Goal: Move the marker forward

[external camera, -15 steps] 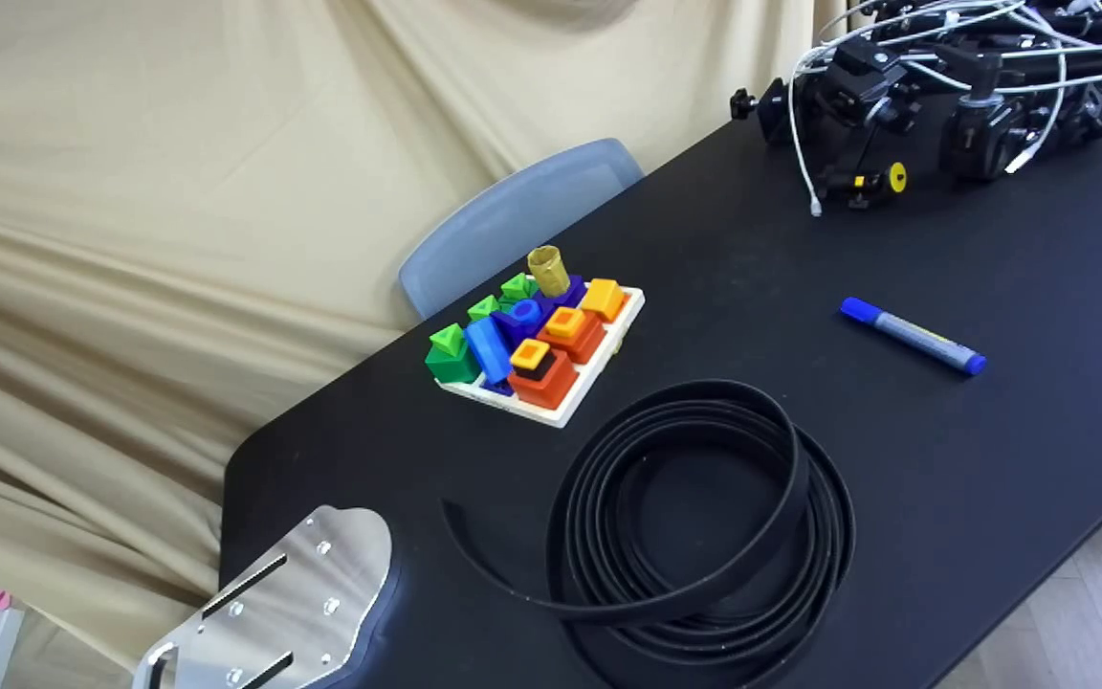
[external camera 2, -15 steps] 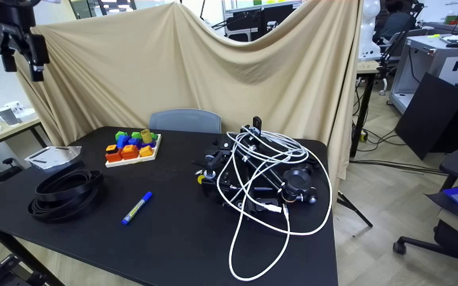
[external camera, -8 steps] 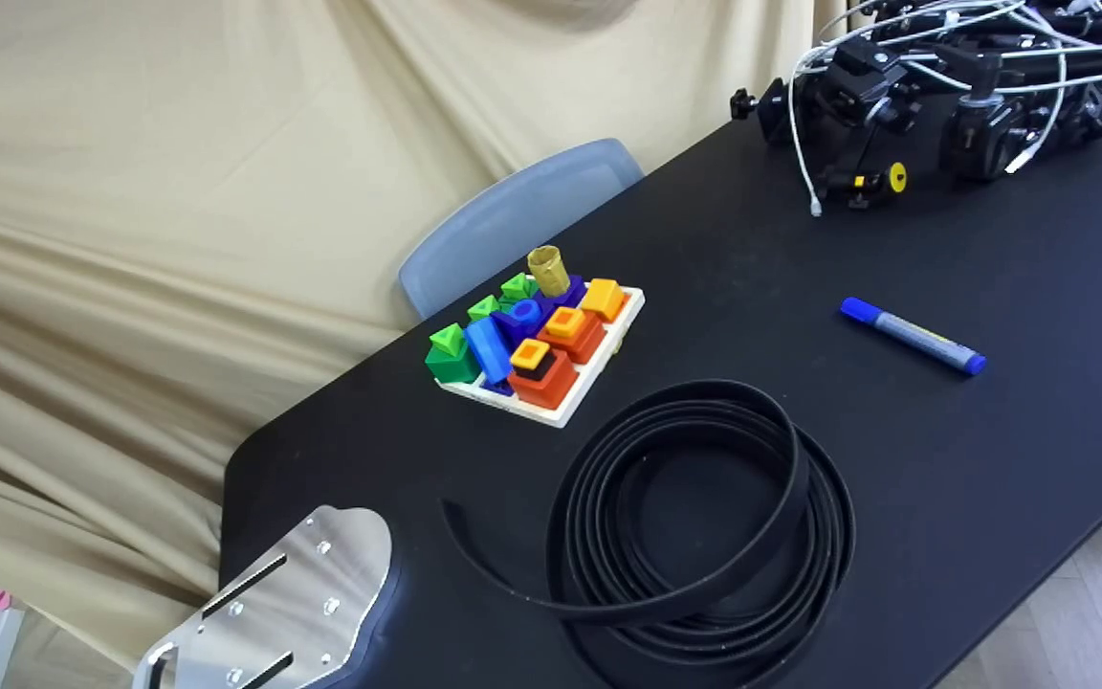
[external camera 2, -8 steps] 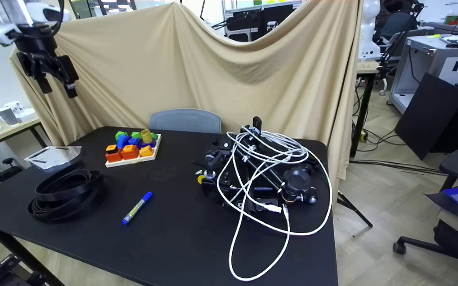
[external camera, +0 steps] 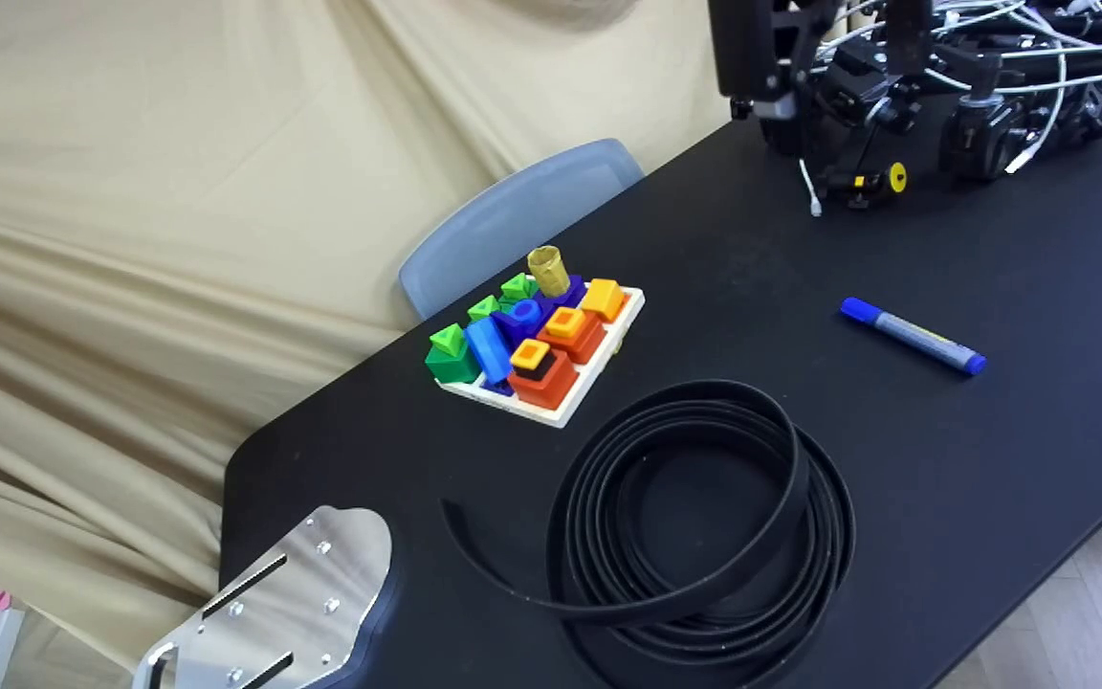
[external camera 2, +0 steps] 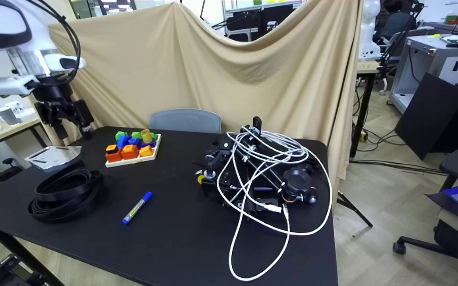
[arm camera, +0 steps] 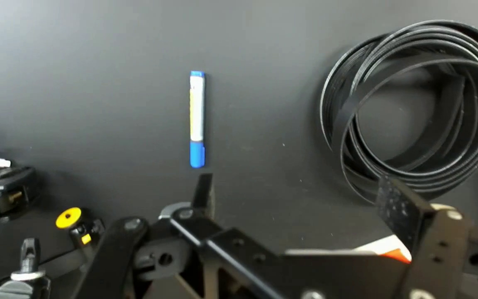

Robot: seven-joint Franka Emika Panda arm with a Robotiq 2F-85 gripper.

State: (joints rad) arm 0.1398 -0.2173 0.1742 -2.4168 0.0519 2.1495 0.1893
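Observation:
The blue marker lies flat on the black table in both exterior views [external camera: 919,338] [external camera 2: 136,208]. It also shows in the wrist view [arm camera: 196,109], left of centre, with its blue cap end toward the gripper. My gripper [arm camera: 299,199] is open with its fingers wide apart and nothing between them. In an exterior view the gripper [external camera 2: 74,134] hangs in the air at the upper left, well above the table and apart from the marker. In an exterior view its fingers [external camera: 747,53] reach in at the top edge, partly cut off.
A coil of black strap [external camera: 704,526] lies near the marker. A white tray [external camera: 561,417] of colourful blocks stands behind it. A metal plate [external camera 2: 54,155] is at the table's end. Tripod gear [external camera 2: 253,171] with white cables [external camera 2: 229,254] fills the table's other end.
The gripper has come down and to the right in an exterior view, and its fingers have entered the top of an exterior view. The marker has not moved.

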